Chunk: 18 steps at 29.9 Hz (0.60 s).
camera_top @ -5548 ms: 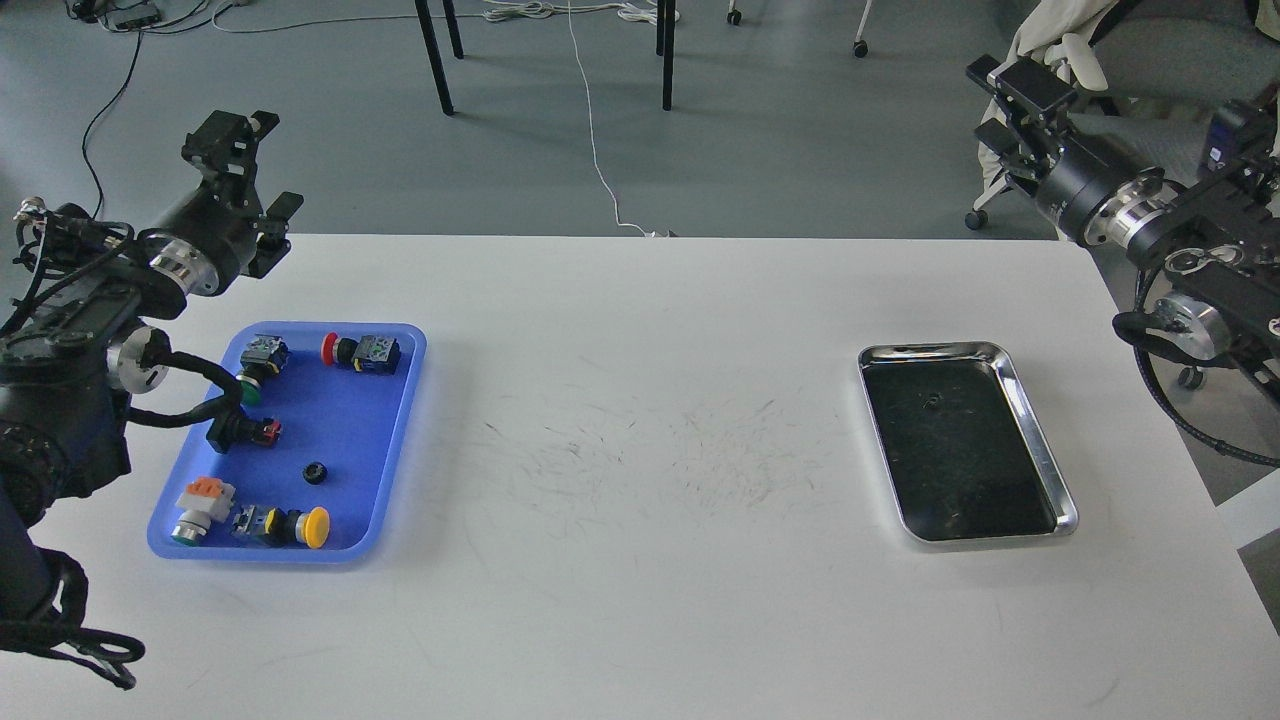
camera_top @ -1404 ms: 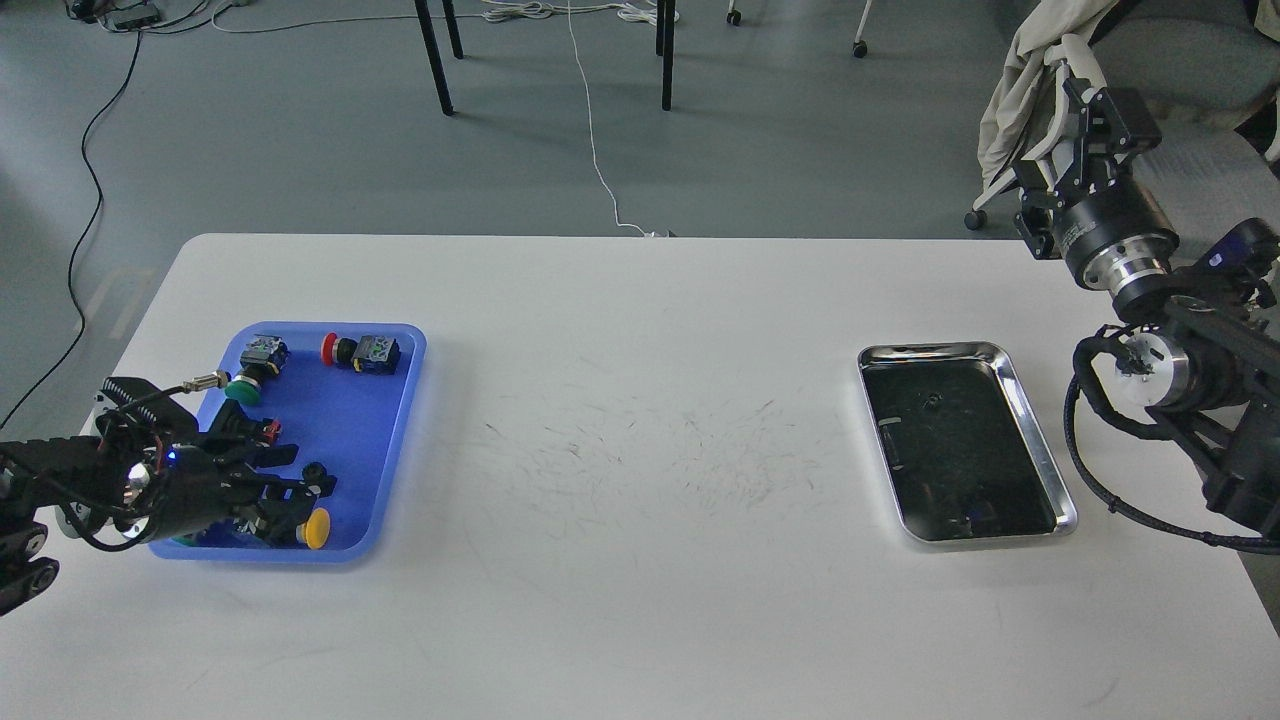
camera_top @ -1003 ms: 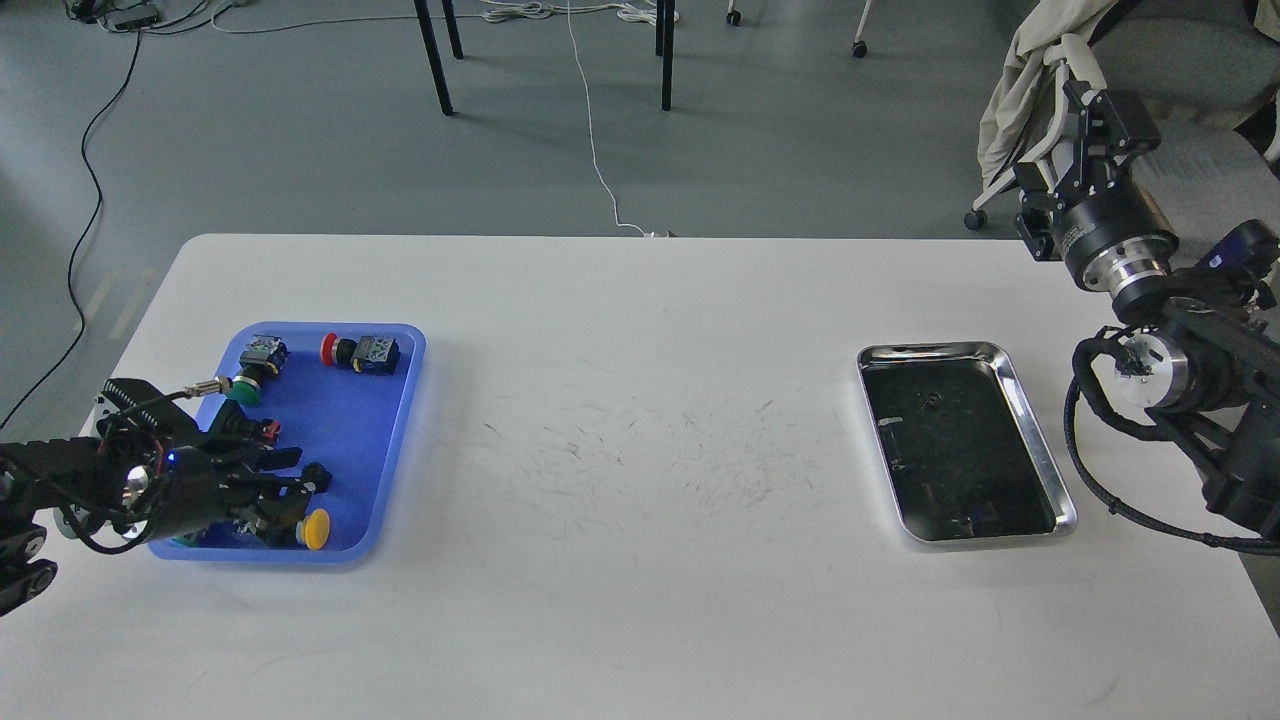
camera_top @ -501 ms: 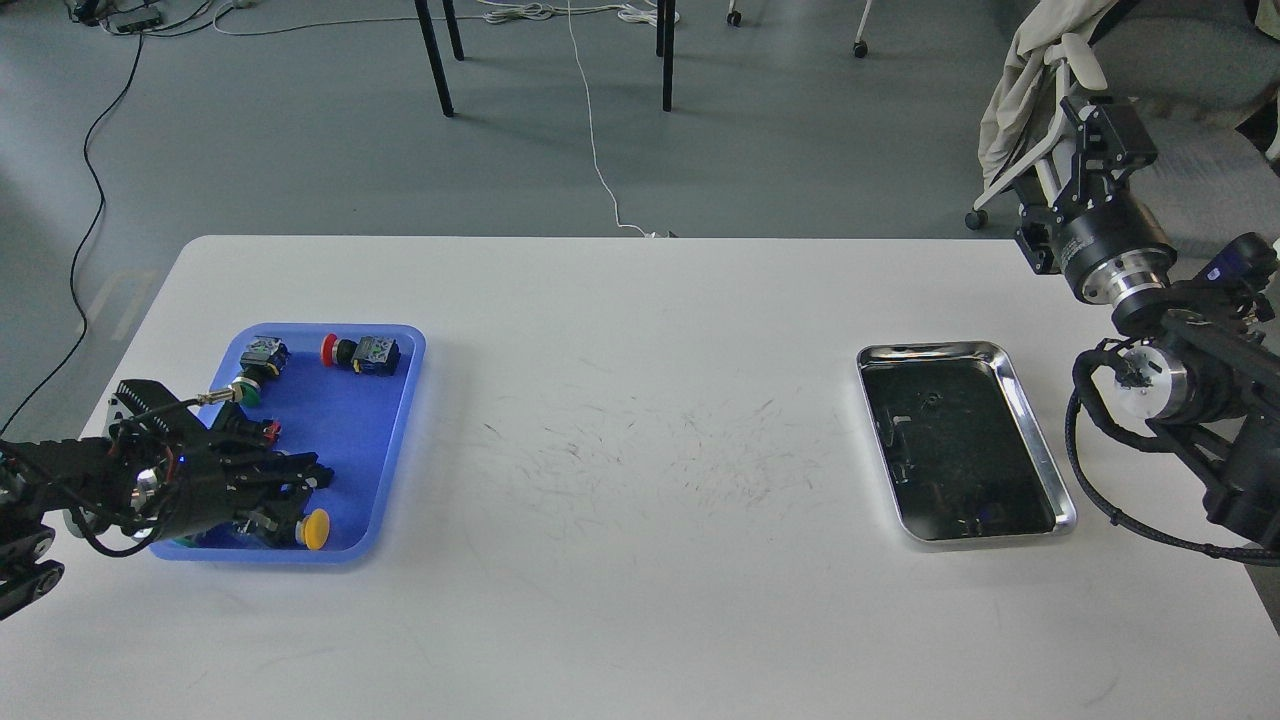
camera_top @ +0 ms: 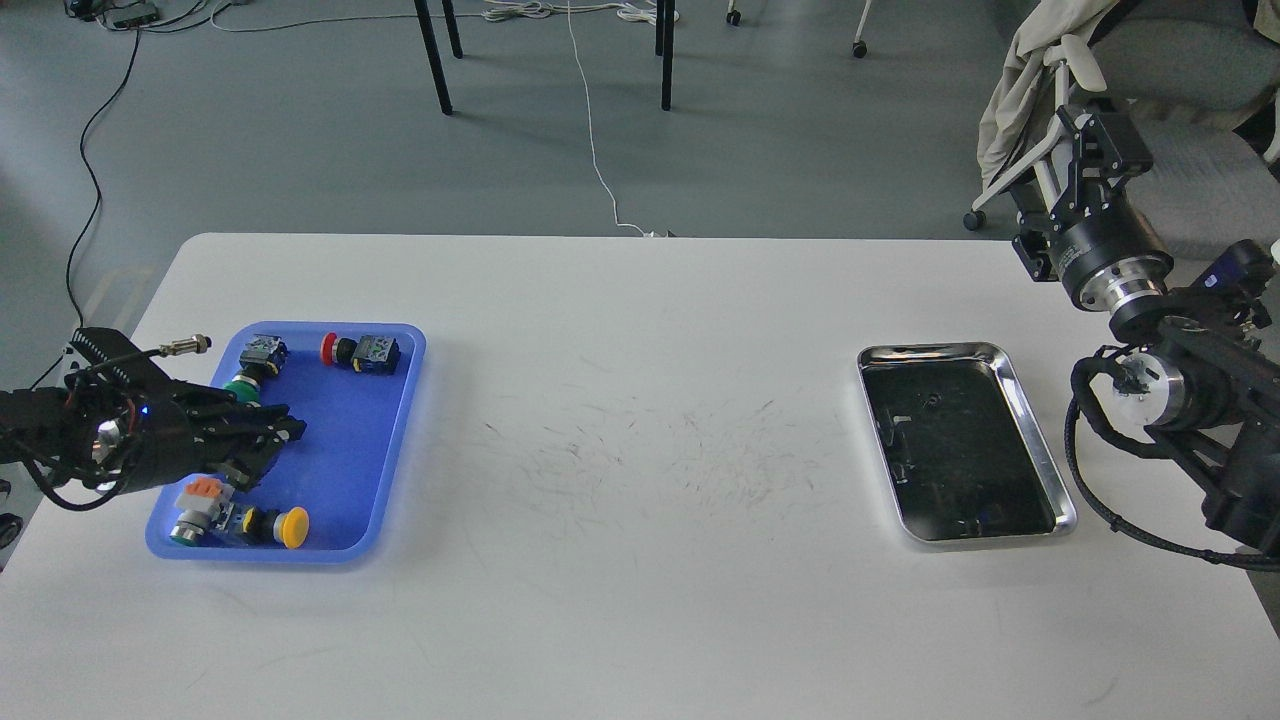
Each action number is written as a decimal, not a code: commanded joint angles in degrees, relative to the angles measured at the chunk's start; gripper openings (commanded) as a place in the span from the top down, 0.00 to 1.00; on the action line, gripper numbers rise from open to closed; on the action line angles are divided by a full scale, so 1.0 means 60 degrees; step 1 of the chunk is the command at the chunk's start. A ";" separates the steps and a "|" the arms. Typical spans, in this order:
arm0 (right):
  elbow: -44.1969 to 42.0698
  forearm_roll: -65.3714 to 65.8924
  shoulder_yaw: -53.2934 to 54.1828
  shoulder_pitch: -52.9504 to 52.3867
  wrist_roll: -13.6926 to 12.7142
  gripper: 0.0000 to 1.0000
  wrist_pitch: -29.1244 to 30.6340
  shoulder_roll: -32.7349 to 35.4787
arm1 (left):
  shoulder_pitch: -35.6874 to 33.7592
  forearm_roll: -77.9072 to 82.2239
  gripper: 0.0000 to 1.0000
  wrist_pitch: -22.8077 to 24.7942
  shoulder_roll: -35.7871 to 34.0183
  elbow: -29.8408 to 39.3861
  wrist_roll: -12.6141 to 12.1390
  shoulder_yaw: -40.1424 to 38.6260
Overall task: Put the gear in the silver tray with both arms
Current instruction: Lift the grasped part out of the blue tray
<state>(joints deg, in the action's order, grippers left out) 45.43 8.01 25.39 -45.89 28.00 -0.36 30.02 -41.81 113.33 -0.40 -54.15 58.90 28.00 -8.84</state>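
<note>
The silver tray (camera_top: 1041, 440) lies on the right of the white table, its dark bottom holding only reflections. My left gripper (camera_top: 285, 437) hangs low over the left half of the blue tray (camera_top: 350, 430), its dark fingers drawn together. The small black gear no longer lies on the tray's blue bottom; it cannot be told apart from the dark fingertips. My right gripper (camera_top: 1095, 125) is raised beyond the table's far right corner, jaws apart and empty, far from both trays.
The blue tray holds push-button switches: a red one (camera_top: 345, 350), a green one (camera_top: 240, 385), a yellow one (camera_top: 292, 527) and an orange-topped one (camera_top: 200, 495). A cloth-draped chair (camera_top: 1030, 60) stands behind the right arm.
My left gripper came down onto the gear in the blue tray, closed, then rose and drew back left. The gear's spot is now bare. The right arm shifted a little and turned its gripper.
</note>
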 commanded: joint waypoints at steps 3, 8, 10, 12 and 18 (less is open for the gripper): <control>-0.0071 0.0027 -0.0013 0.0002 0.0000 0.05 0.0001 -0.0038 | -0.0618 -0.0080 0.92 0.0330 -0.0145 0.0363 0.0001 -0.0094; -0.0072 0.0027 -0.0013 -0.0012 0.0000 0.05 -0.0014 -0.0038 | -0.1570 -0.1030 0.92 0.1018 0.0045 0.1021 0.0001 -0.0109; -0.0072 0.0027 -0.0013 -0.0013 0.0000 0.05 -0.0014 -0.0052 | -0.1849 -0.1149 0.92 0.1180 0.0308 0.1170 0.0001 -0.0095; -0.0072 0.0027 -0.0028 -0.0013 0.0000 0.05 0.0001 -0.0038 | -0.1952 -0.1135 0.92 0.1283 0.0703 0.1170 0.0001 -0.0095; -0.0072 0.0013 0.0118 -0.0056 0.0000 0.05 -0.0043 -0.0052 | -0.2245 -0.1062 0.92 0.1532 0.2021 0.1199 0.0001 -0.0022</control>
<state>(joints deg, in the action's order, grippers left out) 45.00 8.18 25.31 -46.07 28.00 -0.42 29.77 -54.13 106.82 8.01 -45.81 66.03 28.00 -9.27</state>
